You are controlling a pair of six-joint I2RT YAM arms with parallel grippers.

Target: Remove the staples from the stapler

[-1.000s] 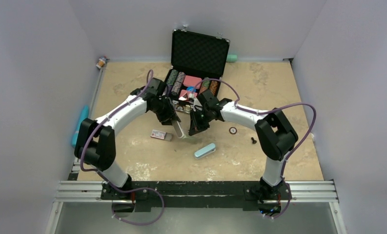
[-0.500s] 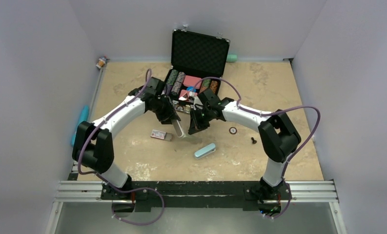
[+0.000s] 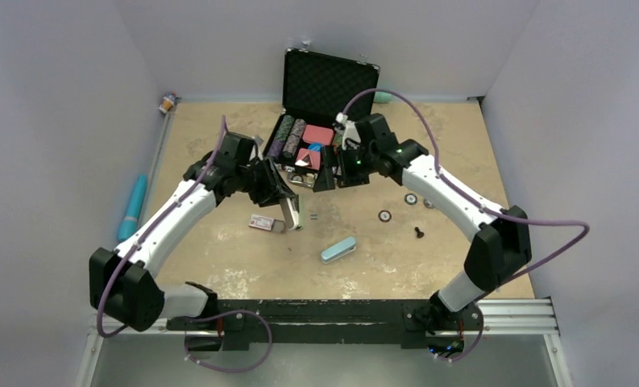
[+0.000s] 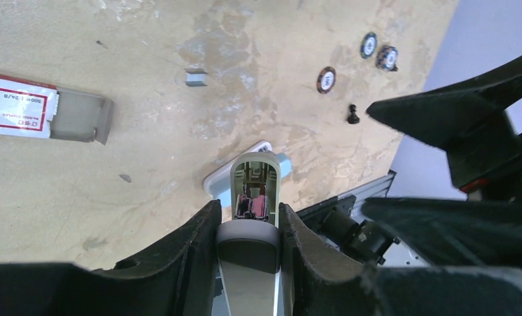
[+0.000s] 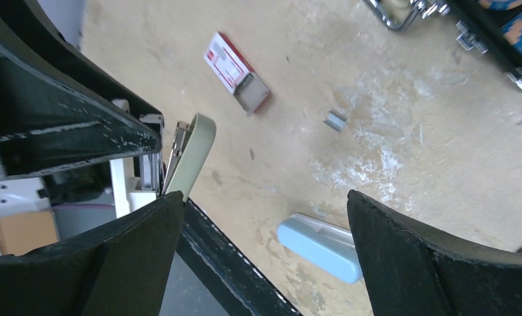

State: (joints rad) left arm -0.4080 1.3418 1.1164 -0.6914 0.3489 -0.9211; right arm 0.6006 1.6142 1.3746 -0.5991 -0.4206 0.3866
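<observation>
Nearest my bases, a pale blue oblong case (image 3: 338, 249) lies flat on the bench (image 3: 219, 266). Just beyond it, my left gripper (image 3: 282, 197) is clamped on the stapler (image 3: 290, 213) — both fingers (image 4: 192, 243) press against its sides, and the sage-green body tilts with its front end pointing down at the bench. Whether the tip touches the surface I cannot tell. The left wrist view looks along the stapler into its open front, where pink inner parts show. Toward my left side of the stapler lies a red-and-white staple box (image 3: 261, 222), its grey tray (image 4: 80, 118) slid partly out. The staples (image 3: 313, 216) — one short silvery-grey strip — lie loose on the bench just to the right of the stapler's tip, touching neither stapler nor box. Farther right are a small black piece (image 3: 418, 233) and three poker chips (image 3: 385, 215), well apart from the staples. My right gripper (image 3: 329, 171) hangs empty near the front edge of the open black case (image 3: 329, 85), jaws spread wide. In the right wrist view the staples appear between its fingers (image 5: 409, 263). Farthest, that case holds rows of chips, its lid upright.
</observation>
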